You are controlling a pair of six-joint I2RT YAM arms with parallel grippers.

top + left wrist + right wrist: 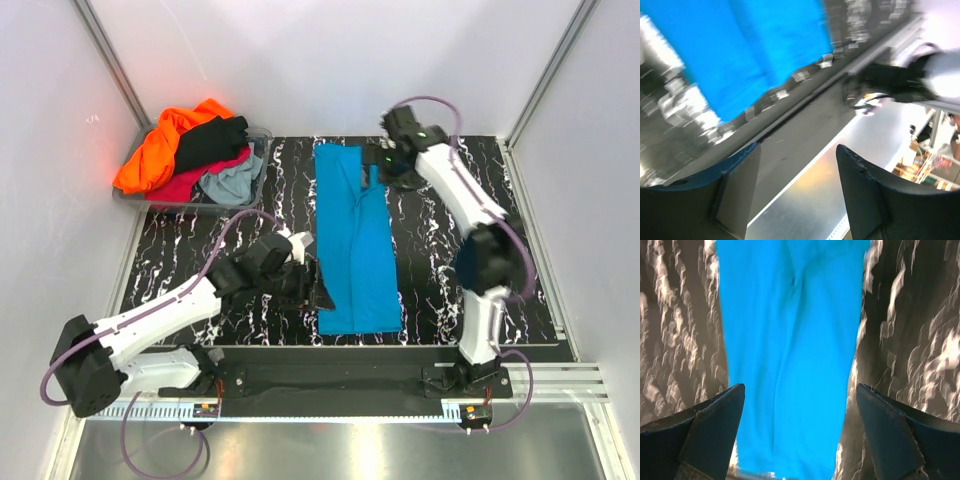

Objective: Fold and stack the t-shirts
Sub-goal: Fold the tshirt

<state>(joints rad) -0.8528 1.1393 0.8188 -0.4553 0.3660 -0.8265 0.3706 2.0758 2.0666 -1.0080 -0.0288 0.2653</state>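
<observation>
The turquoise t-shirt (355, 250) lies in the middle of the worktop (165, 265) as a long narrow strip running from the far side toward the arms, its upper half creased. The right pincer (800, 390) hangs wide and empty over the strip's far end; the left pincer (797, 150) is also wide and empty, just beside the near left corner with a fingertip over the cloth's left edge. The likely trouble is a grab that takes only the top layer – the lengthwise fold would then open – or the two ends being lifted unevenly, skewing the strip. Both wrist views are blurred, so contact cannot be judged. Nothing lies between the pincers and the shirt. At the far left, well apart, a clear bin (255, 170) holds the orange (165, 150), black (210, 140), crimson (185, 185) and grey (232, 180) shirts, unfolded.
</observation>
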